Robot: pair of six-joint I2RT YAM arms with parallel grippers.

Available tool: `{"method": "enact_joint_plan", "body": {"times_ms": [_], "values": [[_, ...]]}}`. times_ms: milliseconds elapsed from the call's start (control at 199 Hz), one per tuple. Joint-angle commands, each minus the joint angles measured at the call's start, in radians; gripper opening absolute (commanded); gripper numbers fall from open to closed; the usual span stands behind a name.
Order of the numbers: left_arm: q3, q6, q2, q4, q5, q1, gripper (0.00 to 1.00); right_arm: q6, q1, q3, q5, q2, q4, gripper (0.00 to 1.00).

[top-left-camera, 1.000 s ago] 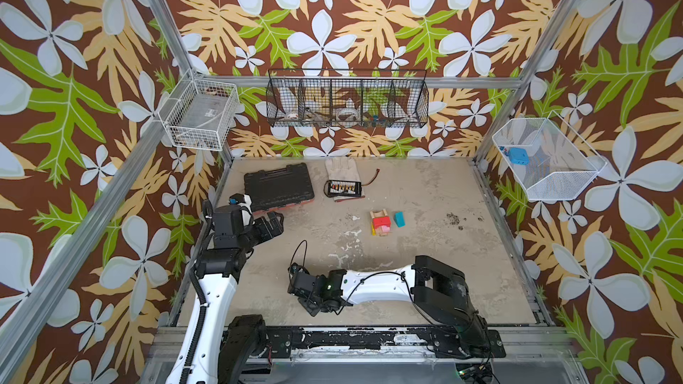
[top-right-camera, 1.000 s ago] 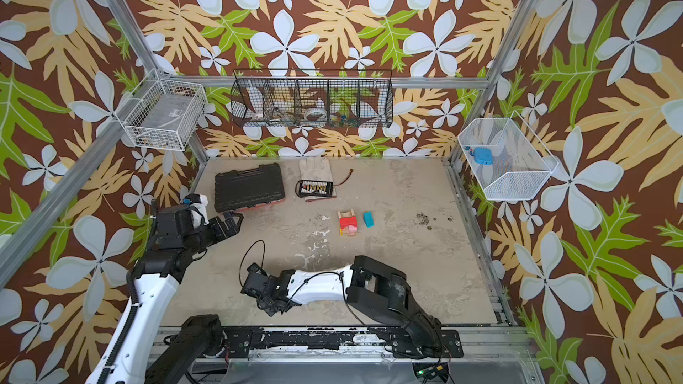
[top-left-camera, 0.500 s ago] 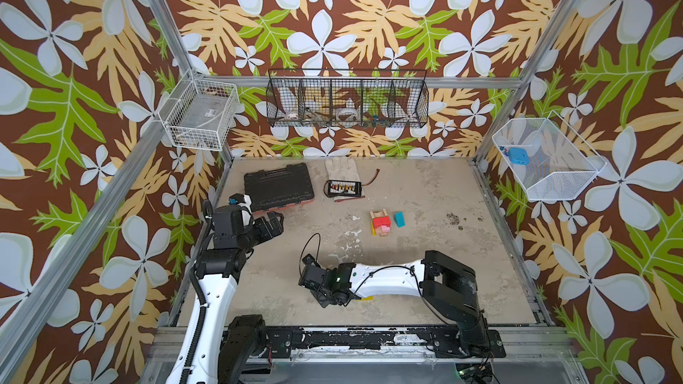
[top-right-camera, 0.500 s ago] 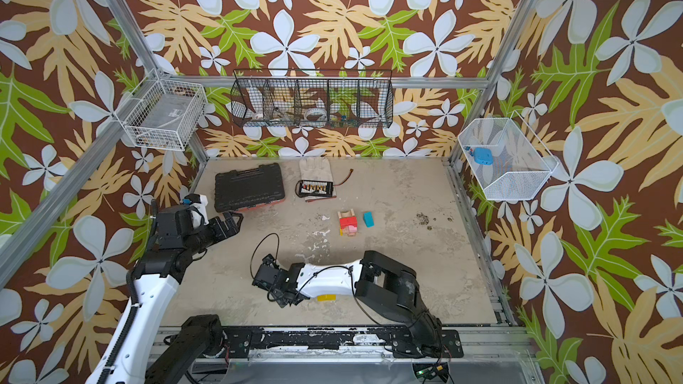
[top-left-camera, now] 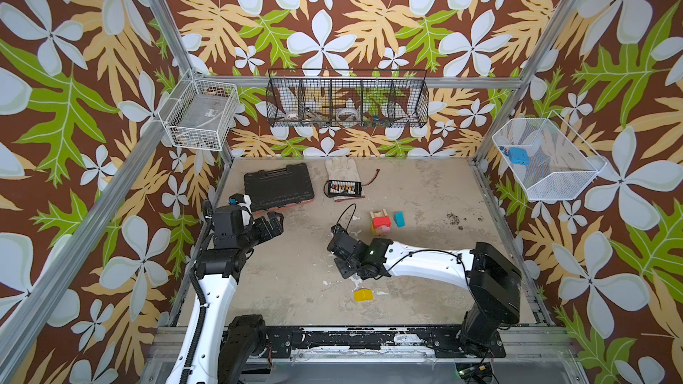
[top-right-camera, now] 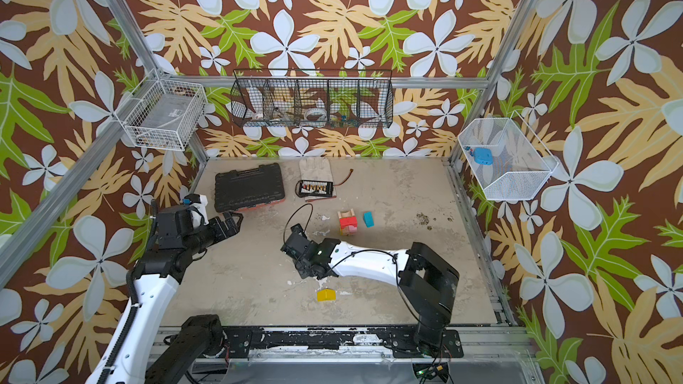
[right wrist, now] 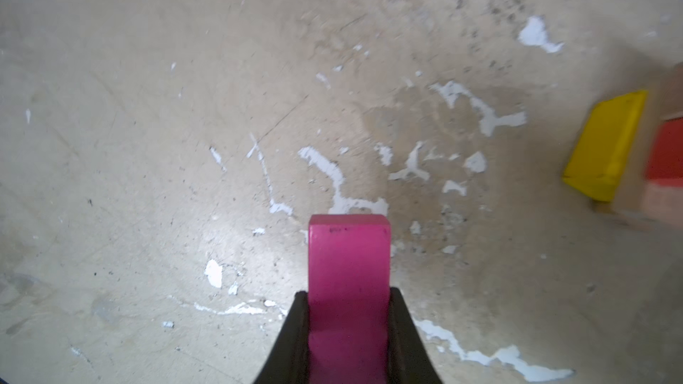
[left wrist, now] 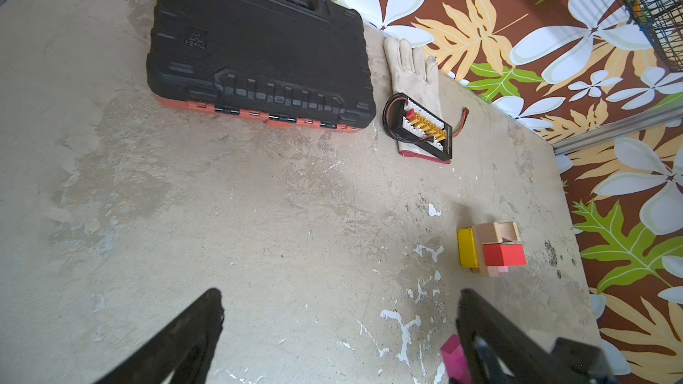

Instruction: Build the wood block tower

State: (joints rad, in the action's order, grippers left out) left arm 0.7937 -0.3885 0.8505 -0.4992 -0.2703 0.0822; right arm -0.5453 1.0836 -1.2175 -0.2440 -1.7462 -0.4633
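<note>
Right wrist view, right fingers (right wrist: 294, 334) clamped on magenta block (right wrist: 349, 271), left fingers (left wrist: 184, 338) spread wide and empty, small block stack (top-left-camera: 380, 223) on table (top-left-camera: 425, 193), teal block (top-left-camera: 399, 219) just beside it.

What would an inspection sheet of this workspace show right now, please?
Surface: worn beige tabletop, white chipped patches.
Job's things: small block stack; teal block beside it, apart; yellow block alone near front; magenta block held.
Clutter: black tool case, glove, connector board on glove.
Grippers: left gripper open, empty; right gripper shut on magenta block.
Cables: black cable loop at right wrist; wire from board.
Surroundings: white basket, black basket, mesh basket on floral walls.
</note>
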Motion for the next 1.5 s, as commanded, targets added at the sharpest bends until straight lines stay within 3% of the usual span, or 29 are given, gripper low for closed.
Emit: {"method": "enact_joint_plan", "body": {"times_ms": [0,151,267,428,498,684,1067,1263,1343,1499], "values": [[0.004,0.002,-0.001,0.004,0.005,0.001,1.00,0.016,-0.021,0.015,-0.035,0.049,-0.016,0.19],[0.003,0.002,0.002,0.004,0.003,0.001,1.00,0.119,-0.020,0.043,0.047,0.053,0.042,0.20],[0.004,0.002,0.001,0.004,0.003,0.000,1.00,0.169,-0.020,0.040,0.097,-0.030,0.052,0.18],[0.004,0.002,-0.002,0.004,0.006,0.001,1.00,0.183,-0.020,0.024,0.061,-0.144,0.045,0.18],[0.004,0.002,-0.001,0.004,0.006,0.001,1.00,0.180,-0.021,0.026,0.045,-0.158,0.045,0.25],[0.004,0.002,-0.001,0.004,0.004,0.000,1.00,0.158,-0.020,0.054,-0.011,-0.136,0.033,0.59],[0.004,0.002,-0.008,0.004,0.008,0.002,1.00,0.093,-0.059,0.146,-0.084,-0.062,0.014,0.63],[0.004,0.003,-0.007,0.004,0.008,0.001,1.00,0.069,-0.097,0.170,-0.020,-0.025,0.045,0.66],[0.004,0.003,-0.005,0.004,0.006,0.001,1.00,0.067,-0.090,0.186,0.054,0.004,0.095,0.75],[0.004,0.002,-0.005,0.004,0.006,0.001,1.00,0.020,-0.074,0.181,0.090,0.024,0.127,0.90]]}}
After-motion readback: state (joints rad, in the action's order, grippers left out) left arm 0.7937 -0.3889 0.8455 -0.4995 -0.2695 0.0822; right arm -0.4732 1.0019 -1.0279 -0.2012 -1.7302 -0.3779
